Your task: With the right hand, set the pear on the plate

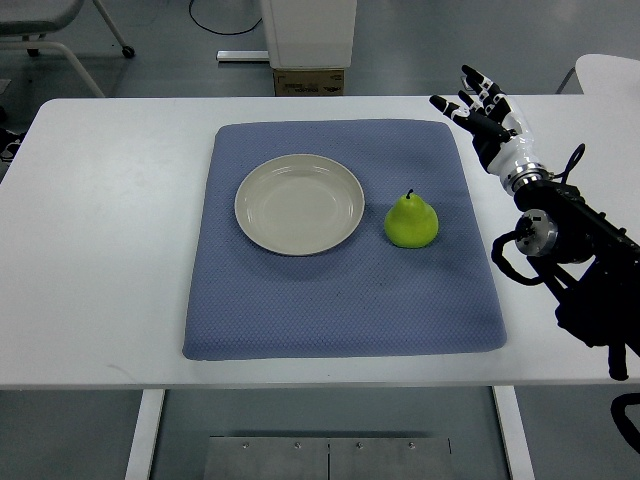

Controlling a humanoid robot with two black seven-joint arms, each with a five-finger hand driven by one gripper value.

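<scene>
A green pear (411, 221) stands upright on the blue mat (340, 300), just right of a round cream plate (299, 203). The plate holds nothing. My right hand (480, 108) is above the table's far right part, beyond the mat's right corner, well apart from the pear. Its fingers are spread and hold nothing. Its arm (570, 250) comes in from the right edge. The left arm is out of view.
The mat lies on a white table (110, 230). A cardboard box (309, 80) and a white stand sit on the floor beyond the table's far edge. A chair shows at the top left, and another white surface (610, 72) at the top right.
</scene>
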